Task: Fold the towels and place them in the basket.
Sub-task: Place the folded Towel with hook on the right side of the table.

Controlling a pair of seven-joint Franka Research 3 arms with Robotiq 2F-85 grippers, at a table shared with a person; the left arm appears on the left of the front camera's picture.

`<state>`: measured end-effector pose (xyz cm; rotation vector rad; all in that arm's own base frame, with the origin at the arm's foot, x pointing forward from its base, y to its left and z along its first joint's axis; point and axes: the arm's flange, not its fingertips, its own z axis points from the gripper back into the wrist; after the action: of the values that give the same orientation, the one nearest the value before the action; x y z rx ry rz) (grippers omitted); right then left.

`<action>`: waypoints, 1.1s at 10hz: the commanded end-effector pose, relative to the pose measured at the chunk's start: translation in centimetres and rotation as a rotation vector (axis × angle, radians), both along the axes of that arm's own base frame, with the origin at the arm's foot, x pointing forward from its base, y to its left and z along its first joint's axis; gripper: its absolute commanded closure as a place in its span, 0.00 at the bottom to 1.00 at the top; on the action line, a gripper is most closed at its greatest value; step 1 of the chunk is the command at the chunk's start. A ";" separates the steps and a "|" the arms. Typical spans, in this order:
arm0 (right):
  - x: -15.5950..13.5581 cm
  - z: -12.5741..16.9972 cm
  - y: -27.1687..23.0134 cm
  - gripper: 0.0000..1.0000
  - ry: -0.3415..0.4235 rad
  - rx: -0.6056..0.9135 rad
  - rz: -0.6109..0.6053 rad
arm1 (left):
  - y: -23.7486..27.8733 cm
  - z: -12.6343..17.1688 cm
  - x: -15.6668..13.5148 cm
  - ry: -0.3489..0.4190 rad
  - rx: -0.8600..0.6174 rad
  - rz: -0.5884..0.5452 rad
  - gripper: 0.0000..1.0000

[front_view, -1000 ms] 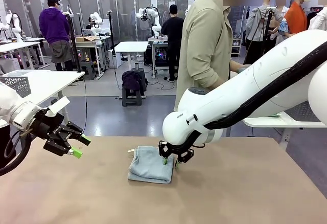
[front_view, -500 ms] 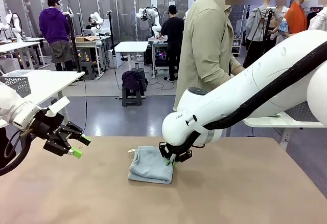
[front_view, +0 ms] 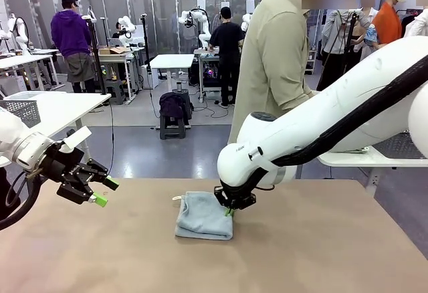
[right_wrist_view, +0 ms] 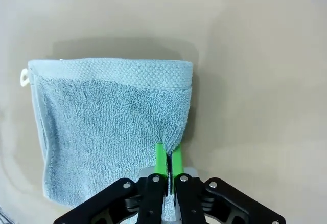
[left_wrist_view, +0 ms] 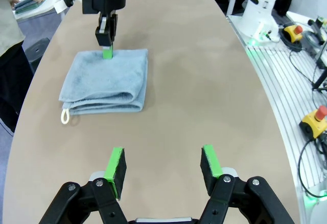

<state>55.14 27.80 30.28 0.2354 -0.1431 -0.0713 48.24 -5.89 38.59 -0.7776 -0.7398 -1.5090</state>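
A folded light blue-grey towel (front_view: 204,216) with a small white loop lies on the tan table (front_view: 321,253), near the far edge. My right gripper (front_view: 229,211) is shut on the towel's right edge, and its green pads pinch the terry cloth (right_wrist_view: 112,121). My left gripper (front_view: 103,191) hangs open over the table's left side, away from the towel (left_wrist_view: 104,81), with nothing between its fingers. Behind my right arm, part of a dark mesh basket (front_view: 400,147) shows on a white side table.
A person in a beige shirt (front_view: 274,59) stands at the far side, next to the white side table (front_view: 361,159). A grey mesh container (front_view: 23,109) sits on another white table at the left. Bare tabletop lies around the towel.
My right gripper has shut on the towel's right edge and pulled the towel a little to the right. The left arm has not moved.
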 end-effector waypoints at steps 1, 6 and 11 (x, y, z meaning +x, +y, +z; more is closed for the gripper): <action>-1.7 1.9 -5.1 1.00 0.000 -0.057 0.028 | 0.1 0.0 -0.1 -0.008 -0.006 -0.004 0.25; -3.0 4.4 -20.3 1.00 0.002 -0.181 -0.054 | 0.1 0.0 -0.1 -0.008 -0.006 -0.004 0.25; 1.6 3.5 -31.4 1.00 -0.032 -0.279 -0.144 | 0.1 0.0 -0.1 -0.008 -0.006 -0.004 0.25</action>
<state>54.91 -3.48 34.07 -0.0432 -0.1724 -0.2039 48.24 -5.87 38.57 -0.7775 -0.7396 -1.5085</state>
